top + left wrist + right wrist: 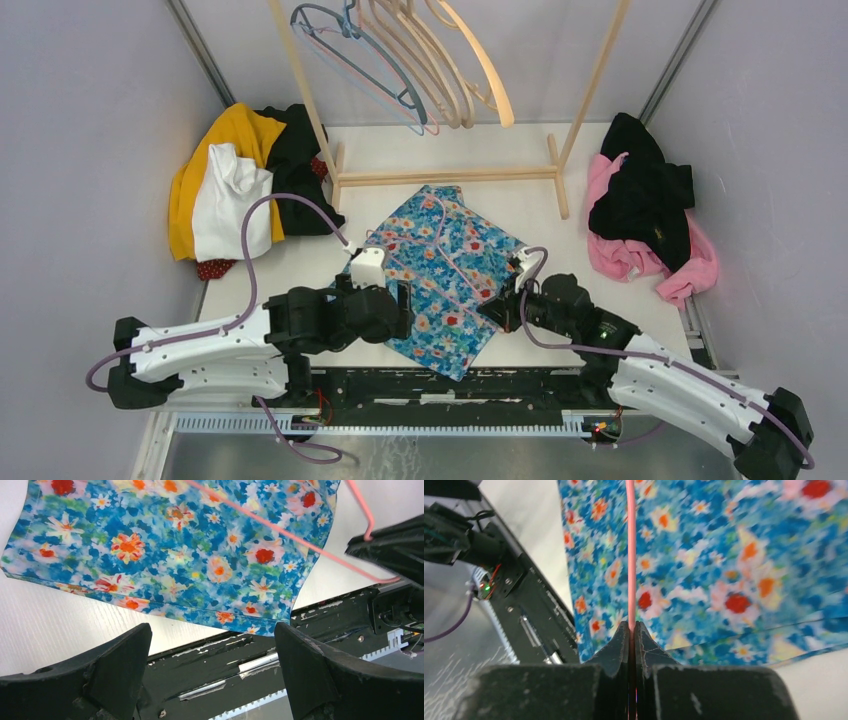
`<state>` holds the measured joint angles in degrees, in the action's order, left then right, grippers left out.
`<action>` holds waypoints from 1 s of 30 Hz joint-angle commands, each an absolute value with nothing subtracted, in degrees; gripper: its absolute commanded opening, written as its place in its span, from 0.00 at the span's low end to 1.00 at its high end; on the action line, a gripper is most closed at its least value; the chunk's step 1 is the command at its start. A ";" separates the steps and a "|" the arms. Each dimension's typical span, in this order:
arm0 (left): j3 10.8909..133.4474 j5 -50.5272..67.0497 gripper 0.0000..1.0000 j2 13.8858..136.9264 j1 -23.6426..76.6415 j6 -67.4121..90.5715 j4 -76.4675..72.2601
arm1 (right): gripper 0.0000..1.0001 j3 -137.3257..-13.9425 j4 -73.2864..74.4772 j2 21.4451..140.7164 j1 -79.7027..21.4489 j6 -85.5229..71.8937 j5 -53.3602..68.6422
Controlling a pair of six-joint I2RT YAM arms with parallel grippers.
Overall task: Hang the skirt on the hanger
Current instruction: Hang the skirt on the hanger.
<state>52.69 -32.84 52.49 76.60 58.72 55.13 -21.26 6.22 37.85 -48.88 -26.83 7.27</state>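
Skirt: the soft blue floral skirt (pixel 445 285) lies spread flat in the middle of the white table (pixel 520 200), with its near hem reaching the black rail (pixel 520 385) at the table's front edge.
Hanger: a thin pink wire hanger (pixel 630 555) is held up in the air over the skirt by my right gripper.
Right pincer: my right gripper (pixel 631 626) is clamped tight on the pink wire, with nothing else between its fingers.
Left pincer: my left gripper (pixel 212 630) is spread fully wide and holds nothing. It hovers high above the skirt's near hem.
Handling: I judge the cloth light, limp and a little slippery (it will sag wherever I leave it unsupported). The wire looks stiff but thin, so it may swivel in a tight pinch.
Where to hold: I'd take a stitched edge near a corner, pinching both layers so the cloth lifts as one sheet. I can't tell from here which end is the waistband.
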 commanded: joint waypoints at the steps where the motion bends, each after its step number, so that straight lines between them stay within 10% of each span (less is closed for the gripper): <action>1: 53.16 -33.23 0.99 53.66 76.59 59.02 52.16 | 0.01 -16.20 -7.80 34.56 -52.37 -33.83 9.57; 30: 51.23 -30.61 0.99 55.03 76.57 59.79 49.77 | 0.01 -9.14 -39.15 61.99 -83.02 -36.00 -18.01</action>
<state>51.35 -30.74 55.40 76.60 58.72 51.99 -9.45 -30.81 60.60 -81.52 -35.75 -14.57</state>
